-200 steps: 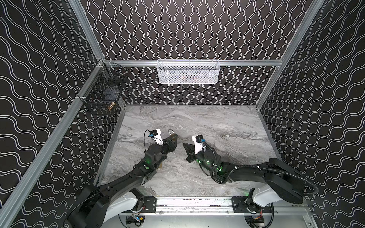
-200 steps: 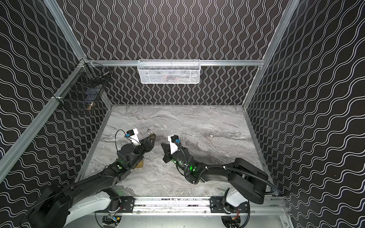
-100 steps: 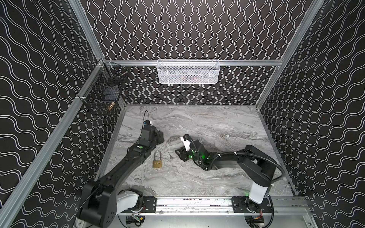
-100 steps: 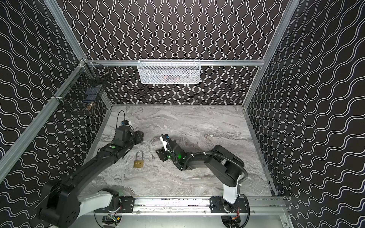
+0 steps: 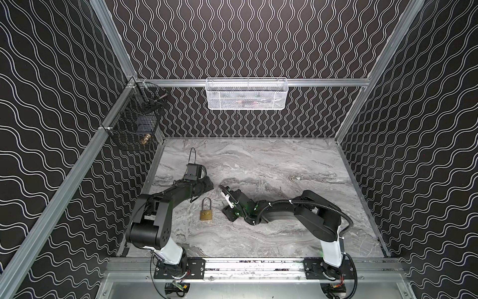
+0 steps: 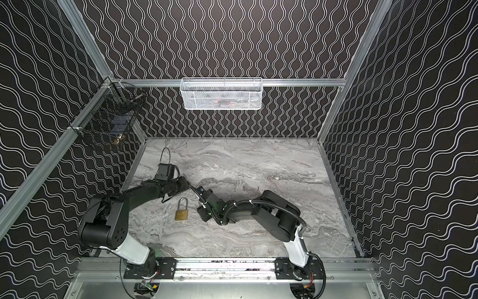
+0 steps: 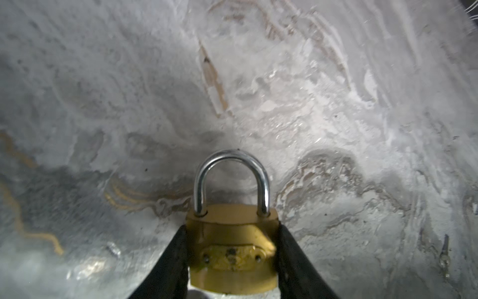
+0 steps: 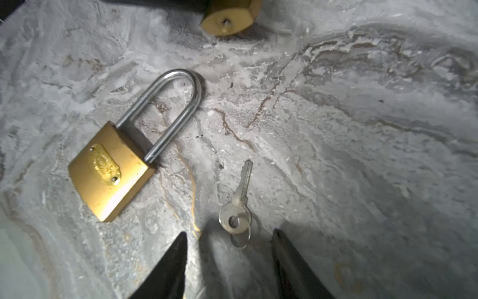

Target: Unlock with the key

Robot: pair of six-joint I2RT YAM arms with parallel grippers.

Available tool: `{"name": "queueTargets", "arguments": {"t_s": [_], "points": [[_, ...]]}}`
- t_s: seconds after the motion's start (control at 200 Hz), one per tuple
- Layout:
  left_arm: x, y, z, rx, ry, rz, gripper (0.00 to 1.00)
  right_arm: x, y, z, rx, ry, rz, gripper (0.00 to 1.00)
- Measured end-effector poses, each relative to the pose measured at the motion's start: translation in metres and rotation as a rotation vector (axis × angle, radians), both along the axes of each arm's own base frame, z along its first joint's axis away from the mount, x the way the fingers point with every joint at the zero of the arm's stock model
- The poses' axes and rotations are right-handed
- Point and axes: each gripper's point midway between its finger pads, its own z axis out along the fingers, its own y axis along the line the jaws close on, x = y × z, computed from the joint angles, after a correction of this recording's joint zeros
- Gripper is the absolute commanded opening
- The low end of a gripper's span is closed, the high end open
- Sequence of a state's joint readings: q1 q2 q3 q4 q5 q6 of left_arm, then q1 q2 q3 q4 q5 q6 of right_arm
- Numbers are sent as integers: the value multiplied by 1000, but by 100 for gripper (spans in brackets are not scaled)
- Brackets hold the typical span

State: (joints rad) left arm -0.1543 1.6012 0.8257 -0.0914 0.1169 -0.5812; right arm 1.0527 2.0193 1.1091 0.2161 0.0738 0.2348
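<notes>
A long-shackle padlock (image 5: pixel 206 213) lies flat on the grey veined marble tabletop (image 5: pixel 271 160), inside black wavy-lined panels (image 5: pixel 258 38). Just beside it the key (image 8: pixel 239 202) lies loose at the right gripper's (image 8: pixel 229 235) parted, empty fingertips. Near it, the left gripper (image 7: pixel 232 227) clamps a short-shackle padlock (image 7: pixel 230 259).

Black arms (image 5: pixel 168 196), white lower links (image 5: pixel 172 252), black cables (image 5: pixel 345 220)

both top views high, facing down on whole counter (image 5: pixel 258 165), wrist views close, right sharing long padlock (image 8: pixel 111 170)
</notes>
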Motion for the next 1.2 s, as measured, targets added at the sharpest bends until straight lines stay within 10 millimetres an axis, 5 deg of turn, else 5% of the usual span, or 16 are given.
{"name": "queueTargets", "arguments": {"t_s": [0.365,0.44,0.771,1.001,1.201], "points": [[17,-5,-21,14,24,-13,10,2,1,-3,13,14,-5,14],[20,-7,-21,23,19,-17,14,-1,-1,-4,17,25,0,0],[29,-20,-22,118,16,-47,46,-10,-24,0,3,58,-18,0],[21,-27,-20,145,30,-69,88,-6,-60,9,29,72,-89,0],[11,-28,-14,136,21,-78,99,-2,-75,20,79,75,-119,0]]}}
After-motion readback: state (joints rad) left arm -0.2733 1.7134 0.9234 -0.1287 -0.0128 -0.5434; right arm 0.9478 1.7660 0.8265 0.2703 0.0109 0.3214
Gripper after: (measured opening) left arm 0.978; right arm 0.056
